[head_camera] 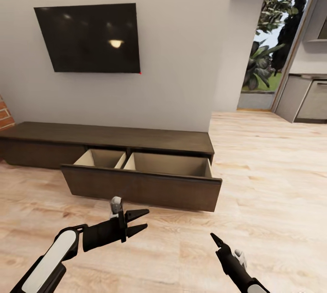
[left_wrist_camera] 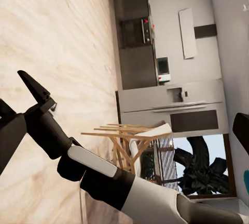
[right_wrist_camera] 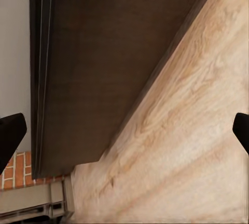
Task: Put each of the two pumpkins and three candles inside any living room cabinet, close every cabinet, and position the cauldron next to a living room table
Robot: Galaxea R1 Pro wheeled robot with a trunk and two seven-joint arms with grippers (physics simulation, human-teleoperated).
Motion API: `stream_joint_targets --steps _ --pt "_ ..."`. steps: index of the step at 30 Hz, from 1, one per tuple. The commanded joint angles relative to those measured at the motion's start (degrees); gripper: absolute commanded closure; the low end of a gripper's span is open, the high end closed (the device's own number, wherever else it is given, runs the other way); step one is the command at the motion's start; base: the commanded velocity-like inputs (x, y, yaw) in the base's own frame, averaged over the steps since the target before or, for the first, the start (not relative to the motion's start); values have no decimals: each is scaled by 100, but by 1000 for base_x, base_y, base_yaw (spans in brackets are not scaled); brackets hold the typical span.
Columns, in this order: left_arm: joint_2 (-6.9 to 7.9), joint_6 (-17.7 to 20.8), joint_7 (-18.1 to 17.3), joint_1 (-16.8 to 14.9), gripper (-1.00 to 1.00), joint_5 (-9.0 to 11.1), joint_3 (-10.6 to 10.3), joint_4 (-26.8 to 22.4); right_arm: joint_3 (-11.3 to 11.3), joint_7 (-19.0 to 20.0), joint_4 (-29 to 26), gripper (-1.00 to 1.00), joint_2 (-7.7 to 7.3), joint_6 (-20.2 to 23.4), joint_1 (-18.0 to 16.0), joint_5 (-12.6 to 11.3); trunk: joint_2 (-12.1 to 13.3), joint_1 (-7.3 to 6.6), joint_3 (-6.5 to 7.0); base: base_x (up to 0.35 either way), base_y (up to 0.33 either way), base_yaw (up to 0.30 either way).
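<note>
The cabinet (head_camera: pixel 109 135) is a long low dark-brown unit against the wall under a TV. Its wide drawer (head_camera: pixel 141 186) is pulled out. The two pale compartments show nothing inside as far as I can see into them. My left gripper (head_camera: pixel 141 221) hovers open above the floor just in front of the drawer front. Further right, my right gripper (head_camera: pixel 217 241) is low over the floor. The right wrist view shows its fingertips (right_wrist_camera: pixel 10 130) far apart, facing the dark drawer front (right_wrist_camera: pixel 104 68). The pumpkins, candles, cauldron and table are out of view.
A black TV (head_camera: pixel 91 39) hangs on the wall and brick (head_camera: pixel 4 118) edges the far left. Pale wood floor (head_camera: pixel 263 170) runs right to a glass doorway (head_camera: pixel 272 43) and grey kitchen units (head_camera: pixel 309 98). The left wrist view shows my right arm (left_wrist_camera: pixel 104 177) and wooden furniture (left_wrist_camera: pixel 129 135).
</note>
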Motion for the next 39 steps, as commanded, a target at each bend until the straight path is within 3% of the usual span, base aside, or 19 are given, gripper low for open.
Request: stream_joint_targets --steps 1,18,24,39 --pt "4 3 -47 -6 -100 -41 -10 5 27 16 1 -100 -4 37 -2 -60 -2 -4 2 -275 -141 188" --pt "7 5 -53 -8 -100 0 -13 -3 34 8 1 -100 -4 8 0 -60 -2 -4 115 -258 -216 190" --pt "8 9 -57 -8 -100 2 -8 -5 35 7 1 -100 -4 -278 1 -60 -2 -4 155 -217 -247 193" --pt "10 9 -67 -8 -100 2 32 3 31 11 1 -100 -12 -321 2 -60 -2 -4 255 -29 -31 193"
